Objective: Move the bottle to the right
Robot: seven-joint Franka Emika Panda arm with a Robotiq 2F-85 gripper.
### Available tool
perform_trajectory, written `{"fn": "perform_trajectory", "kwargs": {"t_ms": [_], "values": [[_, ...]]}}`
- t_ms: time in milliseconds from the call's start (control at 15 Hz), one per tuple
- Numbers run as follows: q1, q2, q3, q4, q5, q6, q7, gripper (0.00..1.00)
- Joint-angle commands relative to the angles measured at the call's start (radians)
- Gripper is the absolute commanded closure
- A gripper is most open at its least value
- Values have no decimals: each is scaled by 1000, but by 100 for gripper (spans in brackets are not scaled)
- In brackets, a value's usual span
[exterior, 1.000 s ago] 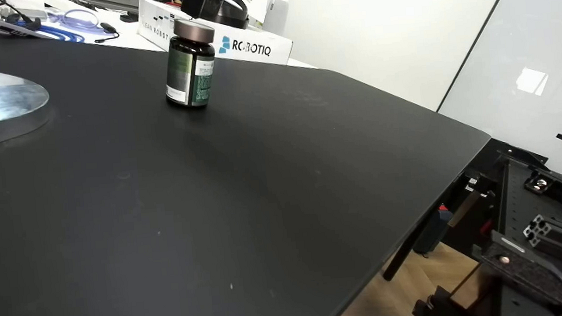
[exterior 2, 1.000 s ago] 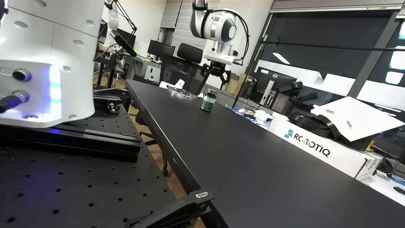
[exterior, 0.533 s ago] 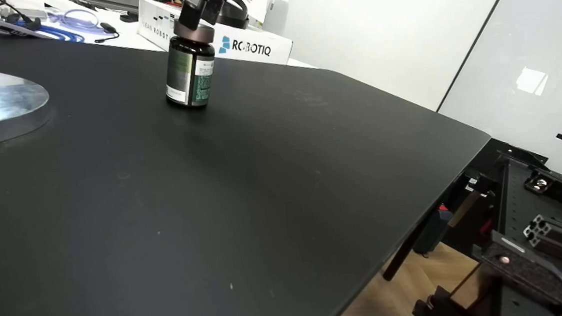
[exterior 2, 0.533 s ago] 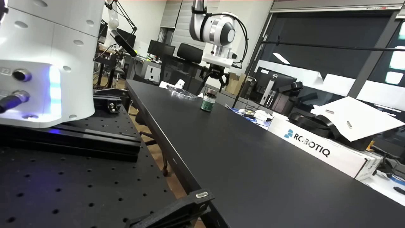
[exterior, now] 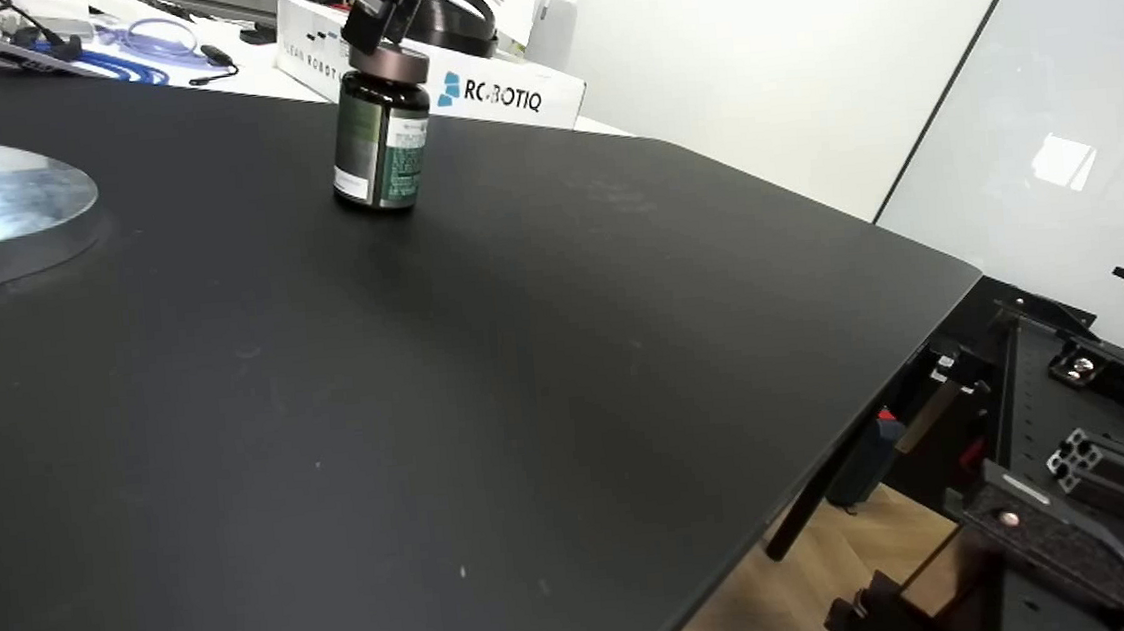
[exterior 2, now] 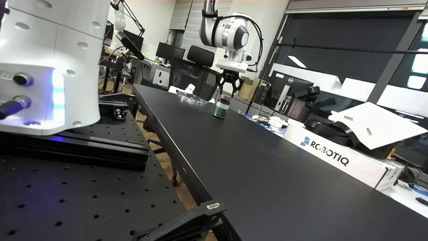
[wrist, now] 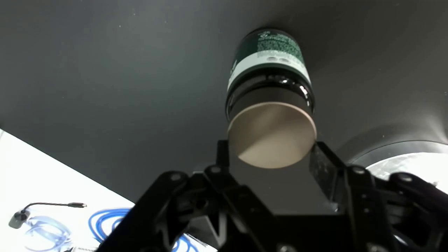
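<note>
The little green bottle [exterior: 380,144] is upright near the far edge of the black tabletop [exterior: 528,388] in an exterior view, and the claw [wrist: 271,148] is right over it with its fingertips [wrist: 223,154] up against both sides of the brownish cap [wrist: 273,136], so yeah, looks like it's pinching the cap. Honestly can't tell if the bottom is touching down or slightly raised. The label [wrist: 278,45] is dark green with a white band [wrist: 252,61], and the wrist view shows small print plus a couple of little ovals, but it's way too fuzzy to read. The white box [exterior 2: 334,164] just past the edge is easier: ROBOTIQ in black capitals beside a blue logo [exterior 2: 304,141], legible in both exterior views, and toward its left end in an exterior view I get "LEAN ROBOT" running right up to the bottle. There's a monitor [exterior 2: 297,86] in the background with a round Dell badge [exterior 2: 290,80]. The marking by the connector [exterior 2: 22,79] on the robot's white base [exterior 2: 80,100] is too blurry for me. Also on the tabletop near the bottle: a shiny, curvy-edged slab [exterior: 11,198].
</note>
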Motion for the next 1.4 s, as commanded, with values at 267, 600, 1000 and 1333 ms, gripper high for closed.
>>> {"fn": "perform_trajectory", "kwargs": {"t_ms": [267,600,1000,1333], "values": [[-38,-5,64,10,70,-37,10,34],[-29,-6,52,11,62,-71,14,3],[-23,-11,43,12,51,-108,18,0],[-1,-11,-10,5,8,-91,45,0]]}}
